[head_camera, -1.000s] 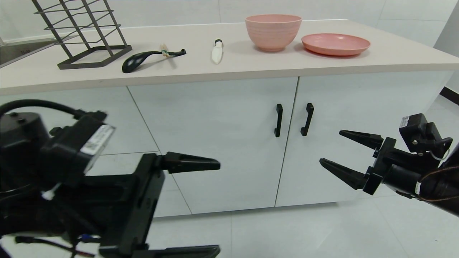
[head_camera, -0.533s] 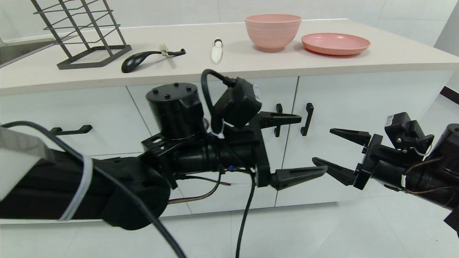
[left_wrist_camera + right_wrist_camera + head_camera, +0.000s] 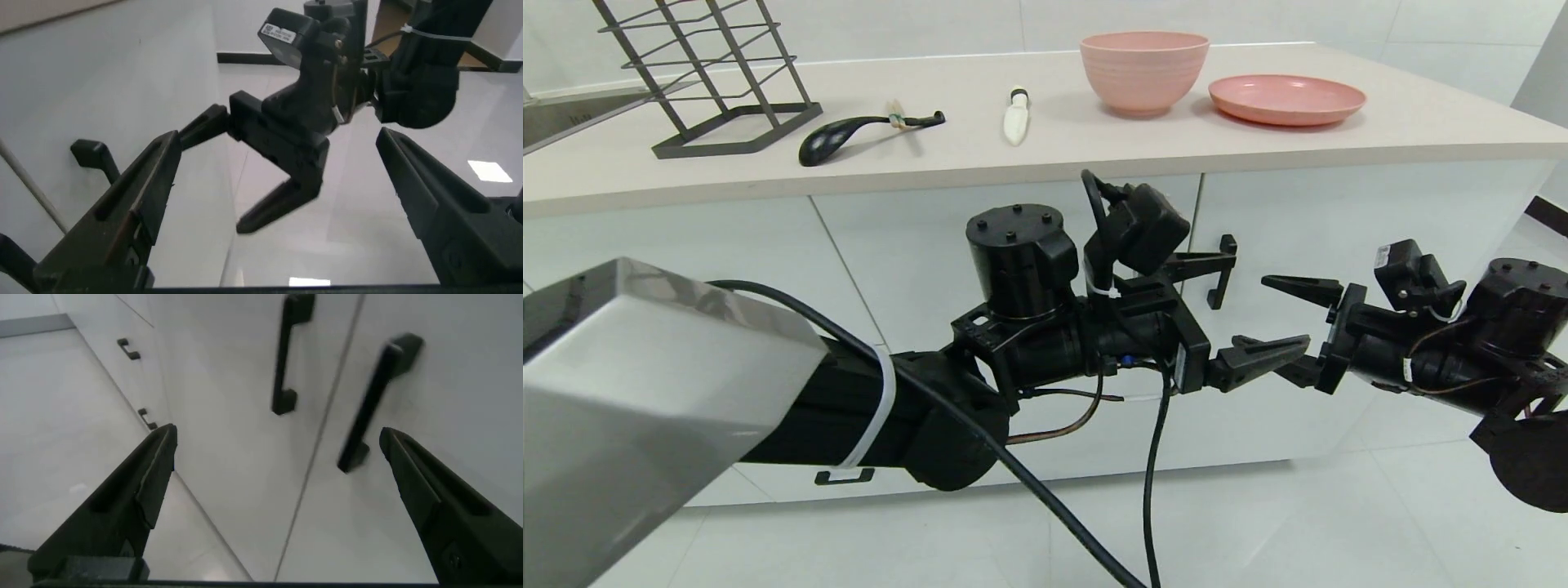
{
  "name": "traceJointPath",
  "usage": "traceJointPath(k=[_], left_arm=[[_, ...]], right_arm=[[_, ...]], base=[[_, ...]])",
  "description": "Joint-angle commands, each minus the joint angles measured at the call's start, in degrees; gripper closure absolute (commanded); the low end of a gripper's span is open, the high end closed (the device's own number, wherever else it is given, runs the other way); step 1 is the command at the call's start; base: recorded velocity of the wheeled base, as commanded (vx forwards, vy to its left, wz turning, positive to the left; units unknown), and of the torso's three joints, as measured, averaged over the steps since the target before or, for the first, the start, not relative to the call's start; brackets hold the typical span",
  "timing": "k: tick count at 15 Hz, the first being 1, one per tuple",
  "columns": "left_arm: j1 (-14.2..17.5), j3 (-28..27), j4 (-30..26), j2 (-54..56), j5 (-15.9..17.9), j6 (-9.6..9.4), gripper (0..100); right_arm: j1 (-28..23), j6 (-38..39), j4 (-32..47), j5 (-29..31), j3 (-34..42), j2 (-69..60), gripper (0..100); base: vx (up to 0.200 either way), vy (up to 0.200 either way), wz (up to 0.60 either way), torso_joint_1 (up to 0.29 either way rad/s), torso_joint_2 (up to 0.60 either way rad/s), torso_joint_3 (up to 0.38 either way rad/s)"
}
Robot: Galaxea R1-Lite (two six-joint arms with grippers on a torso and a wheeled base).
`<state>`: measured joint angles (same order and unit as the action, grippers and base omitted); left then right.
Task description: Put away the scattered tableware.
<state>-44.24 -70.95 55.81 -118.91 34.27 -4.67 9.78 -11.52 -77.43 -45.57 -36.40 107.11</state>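
Observation:
On the counter (image 3: 1258, 143) lie a black spoon (image 3: 837, 135), a wooden stick (image 3: 898, 113) across its handle, and a white knife (image 3: 1017, 118). A pink bowl (image 3: 1145, 72) and a pink plate (image 3: 1286, 100) stand further right. Both arms hang below counter height, in front of the cabinet doors. My left gripper (image 3: 1267, 300) (image 3: 278, 137) is open and empty, one finger by a door handle (image 3: 1225, 273). My right gripper (image 3: 1272, 327) (image 3: 278, 434) faces it, open and empty, their fingers overlapping. The left wrist view shows the right gripper (image 3: 216, 180) just ahead.
A black wire rack (image 3: 711, 73) stands at the counter's left, beside a sink (image 3: 564, 114). The white cabinet doors carry two black handles (image 3: 290, 351) (image 3: 376, 400). White tiled floor (image 3: 1339, 523) lies below.
My left arm has swung from the left across to the right, ending in front of the cabinet handles. My right gripper has edged left toward it.

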Motion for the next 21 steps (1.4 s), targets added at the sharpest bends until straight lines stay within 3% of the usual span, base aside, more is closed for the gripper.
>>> traceJointPath(k=[1, 4, 11, 14, 16, 21], left_arm=[[0.03, -0.07, 0.0, -0.54, -1.4, 0.01, 0], [0.12, -0.15, 0.09, -0.54, -3.86, 0.1, 0], [3.99, 0.02, 2.38, -1.5, -3.86, 0.1, 0], [4.25, 0.46, 7.03, -2.47, -3.24, 0.19, 0], [4.25, 0.46, 10.81, -3.35, -0.78, 0.19, 0], [4.25, 0.64, 9.76, -2.73, 0.71, 0.19, 0]], right_arm=[[-1.43, 0.01, -0.35, -0.66, -0.6, 2.58, 0], [-1.16, 0.09, -0.26, -3.65, -3.24, 3.81, 0], [-0.99, 0.36, -0.35, -3.65, -13.87, 11.19, 0], [-0.9, 0.36, -0.35, -3.74, -17.92, 12.86, 0], [-0.9, 0.36, -0.44, -3.74, -18.44, 13.22, 0], [2.18, 1.5, -1.23, -6.2, -17.65, 12.78, 0]], base=[[0.0, 0.0, 0.0, 0.0, 0.0, 0.0], [0.0, 0.0, 0.0, 0.0, 0.0, 0.0], [0.0, 0.0, 0.0, 0.0, 0.0, 0.0], [0.0, 0.0, 0.0, 0.0, 0.0, 0.0], [0.0, 0.0, 0.0, 0.0, 0.0, 0.0], [0.0, 0.0, 0.0, 0.0, 0.0, 0.0]])
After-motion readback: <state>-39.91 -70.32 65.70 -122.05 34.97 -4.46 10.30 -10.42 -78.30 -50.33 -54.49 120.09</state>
